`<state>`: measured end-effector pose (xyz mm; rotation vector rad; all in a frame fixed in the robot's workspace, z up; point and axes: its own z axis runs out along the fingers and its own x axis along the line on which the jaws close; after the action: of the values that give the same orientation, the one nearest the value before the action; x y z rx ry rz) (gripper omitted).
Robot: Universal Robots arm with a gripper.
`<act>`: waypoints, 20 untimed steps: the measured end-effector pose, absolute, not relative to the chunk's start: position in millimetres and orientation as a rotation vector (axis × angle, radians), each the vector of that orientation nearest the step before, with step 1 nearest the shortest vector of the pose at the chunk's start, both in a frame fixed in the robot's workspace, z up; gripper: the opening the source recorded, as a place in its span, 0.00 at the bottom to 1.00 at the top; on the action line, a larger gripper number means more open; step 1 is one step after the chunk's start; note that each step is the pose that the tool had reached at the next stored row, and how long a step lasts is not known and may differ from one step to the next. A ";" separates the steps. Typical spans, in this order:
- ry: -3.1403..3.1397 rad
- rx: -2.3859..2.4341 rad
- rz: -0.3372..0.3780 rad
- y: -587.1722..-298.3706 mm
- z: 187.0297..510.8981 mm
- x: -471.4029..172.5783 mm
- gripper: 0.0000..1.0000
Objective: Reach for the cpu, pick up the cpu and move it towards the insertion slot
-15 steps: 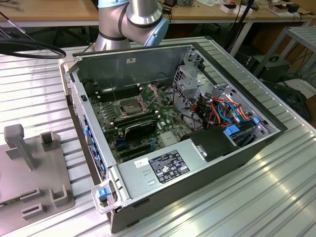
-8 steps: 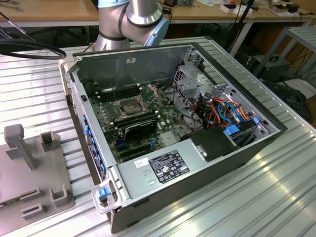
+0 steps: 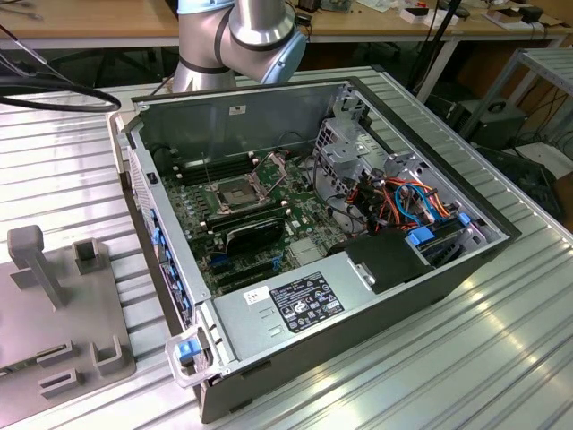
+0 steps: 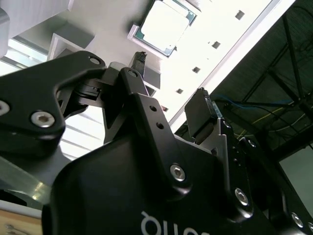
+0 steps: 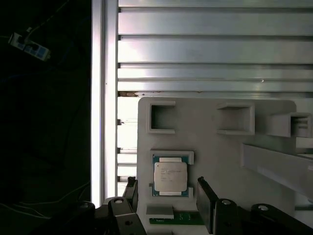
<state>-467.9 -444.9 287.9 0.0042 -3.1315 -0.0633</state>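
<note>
As the exterior view has it, my arm (image 3: pixel 255 36) shows as a thick silver joint beyond the far wall of the open computer case (image 3: pixel 242 112). The case lies just beside the grey holder plate (image 3: pixel 89 305), on the exterior view's right. The insertion slot (image 3: pixel 235 191) sits on the board inside that case, well apart from the plate, a metal frame around a dark centre.

In the second wrist view my gripper (image 4: pixel 169 87) points at the plate (image 4: pixel 112 19). Its fingers (image 4: pixel 200 115) are partly open with nothing between them. The cpu (image 4: pixel 164 24) lies on the plate beyond the tips, untouched.

In the first wrist view my wrist looks straight down on the plate (image 5: pixel 215 156), which rests on a ribbed metal table (image 5: pixel 205 49). The cpu (image 5: pixel 169 176) lies flat in a shallow framed nest near one edge of the plate. My gripper (image 5: pixel 168 196) is lined up with it, one fingertip to either side of the nest, gripping nothing.
</note>
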 end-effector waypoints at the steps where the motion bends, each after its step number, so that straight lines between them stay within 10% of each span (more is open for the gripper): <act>1: -3.131 0.004 -0.063 -444.9 286.7 -467.9 0.60; 20: -3.126 0.004 -0.063 -445.1 261.6 -467.0 0.60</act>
<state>-467.0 -445.1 261.6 0.0041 -3.1262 -0.0631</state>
